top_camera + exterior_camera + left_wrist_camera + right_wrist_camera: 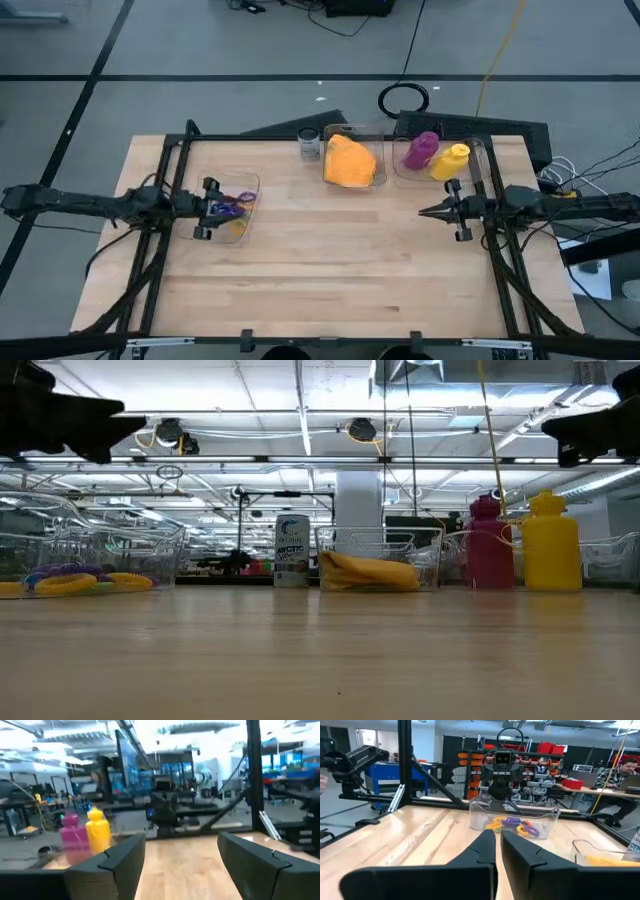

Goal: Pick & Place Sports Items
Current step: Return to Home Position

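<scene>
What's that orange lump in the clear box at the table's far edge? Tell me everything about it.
An orange soft cloth, loosely folded into a rumpled mound of matte fabric. It lies inside a clear plastic box, filling most of it, below the rim. Only the box touches it; a drink can stands beside the box.

Robotics lab, open-plan and industrial. A wooden table (330, 250) sat inside a black metal frame (404, 760); cables (414, 40) ran loose over a grey floor (200, 40). Overhead were strip lights (300, 410) and bare ceiling services. Beyond the table stood racks of red bins (552, 747), a blue cart (380, 775) and more equipment rigs. A person (620, 770) sat working at a desk.
</scene>
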`<state>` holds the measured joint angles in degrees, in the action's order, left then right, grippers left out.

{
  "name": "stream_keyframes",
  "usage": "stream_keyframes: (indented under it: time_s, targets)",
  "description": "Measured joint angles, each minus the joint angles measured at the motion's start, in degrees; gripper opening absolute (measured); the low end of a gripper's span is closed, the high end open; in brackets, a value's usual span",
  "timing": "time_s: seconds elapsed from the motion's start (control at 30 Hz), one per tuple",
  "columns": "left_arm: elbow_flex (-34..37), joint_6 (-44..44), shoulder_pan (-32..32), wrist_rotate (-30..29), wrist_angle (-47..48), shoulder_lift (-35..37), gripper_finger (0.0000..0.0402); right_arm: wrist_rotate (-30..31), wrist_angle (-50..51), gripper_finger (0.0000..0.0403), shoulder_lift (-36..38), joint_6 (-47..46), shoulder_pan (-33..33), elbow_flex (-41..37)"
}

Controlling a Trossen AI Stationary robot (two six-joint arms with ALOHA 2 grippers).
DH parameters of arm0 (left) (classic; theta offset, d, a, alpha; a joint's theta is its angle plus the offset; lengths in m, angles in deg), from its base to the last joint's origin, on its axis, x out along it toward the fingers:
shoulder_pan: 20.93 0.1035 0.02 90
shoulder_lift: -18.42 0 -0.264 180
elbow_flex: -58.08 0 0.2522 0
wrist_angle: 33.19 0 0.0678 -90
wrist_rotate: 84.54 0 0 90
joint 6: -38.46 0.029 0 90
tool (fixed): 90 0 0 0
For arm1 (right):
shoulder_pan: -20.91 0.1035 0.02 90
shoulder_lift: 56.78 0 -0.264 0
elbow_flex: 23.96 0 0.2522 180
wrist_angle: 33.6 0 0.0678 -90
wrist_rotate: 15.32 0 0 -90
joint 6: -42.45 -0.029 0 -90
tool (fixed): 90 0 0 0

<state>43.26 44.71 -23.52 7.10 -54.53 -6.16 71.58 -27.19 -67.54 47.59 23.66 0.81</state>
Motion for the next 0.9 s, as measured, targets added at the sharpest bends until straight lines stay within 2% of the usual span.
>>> stream_keyframes:
  time_s: [0.3,0.57,0.67,0.83,0.9]
  targets:
    - [-0.02,-1.87,3.68,1.54,6.50,-0.02,0.0211,0.02,5.00,0.0004,-0.02,0.11,0.00,0.00]
    - [-0.02,-3.38,5.19,4.34,7.58,-0.02,0.0211,0.00,8.61,0.0004,-0.02,1.43,0.00,-0.28]
    - [-0.02,-4.58,5.36,4.34,7.58,-0.04,0.0211,0.02,4.93,0.0004,-0.02,1.58,0.00,-2.93]
    - [-0.04,-5.32,5.36,4.34,7.58,-0.04,0.0211,2.12,-7.64,0.0004,0.01,4.30,-0.02,-9.28]
    - [-0.07,-5.26,5.36,4.34,7.56,-0.07,0.0211,3.22,-8.53,0.0004,-0.03,4.99,-0.05,-9.70]
